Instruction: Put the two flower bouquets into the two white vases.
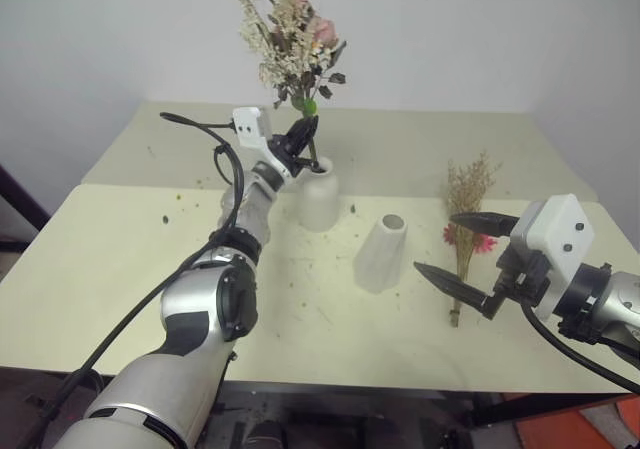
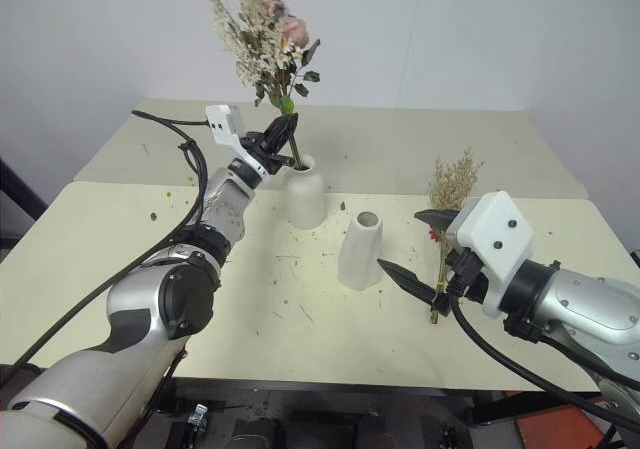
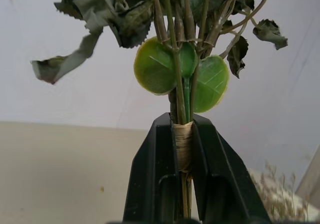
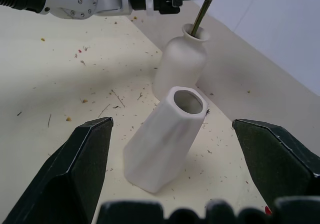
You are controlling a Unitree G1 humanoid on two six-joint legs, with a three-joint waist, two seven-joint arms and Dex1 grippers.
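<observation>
On the tabletop (image 1: 120,259), the first placing is in hand. The rose bouquet (image 1: 290,39) is clamped at its taped stems in the left jaws (image 1: 303,135), stem ends entered into the bottle vase (image 1: 319,197) just below them. Next, release is called for. The right jaws (image 1: 462,249) are spread wide, the grass bouquet (image 1: 466,229) lying just behind them, the cone vase (image 1: 381,253) just beside.

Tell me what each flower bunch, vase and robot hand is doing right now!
Rose bunch: upright, stems in the bottle vase's mouth, held.
Grass bunch: lying flat on the table.
Bottle vase: upright, holding stems.
Cone vase: upright, empty.
Left gripper: shut on rose bunch.
Right gripper: fingers open, empty.
</observation>
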